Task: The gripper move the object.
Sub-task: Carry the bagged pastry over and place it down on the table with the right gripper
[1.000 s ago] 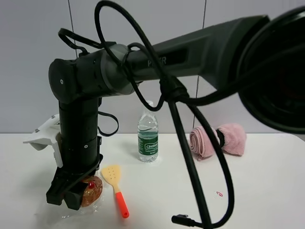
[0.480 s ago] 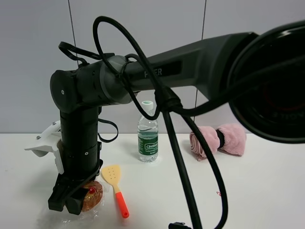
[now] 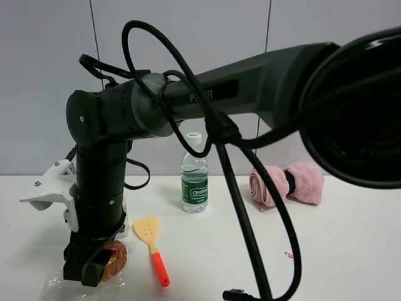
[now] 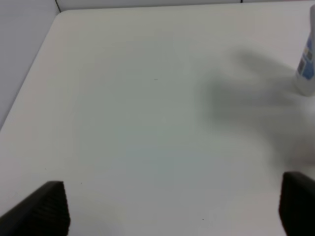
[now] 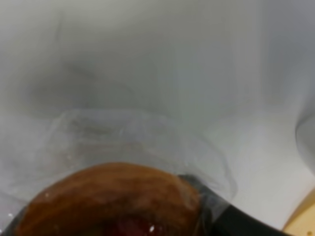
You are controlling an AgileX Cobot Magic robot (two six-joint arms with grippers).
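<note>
The right arm reaches across to the left of the exterior high view. Its black gripper stands low over the table, shut at the golden-brown pastry in crinkly clear plastic. In the right wrist view the pastry fills the lower part in front of the shut fingers of the gripper, with a red spot at the bottom and plastic spread in front. The left gripper is open over bare white table; only its two fingertips show.
A yellow spatula with an orange handle lies just right of the pastry. A water bottle stands behind it, and a white container with blue marks shows in the left wrist view. A rolled pink towel lies at the back right. Black cables loop down to the table.
The right gripper has barely moved, and the pastry and its wrapper are still beside the spatula. The white part on the wrist swung left.
</note>
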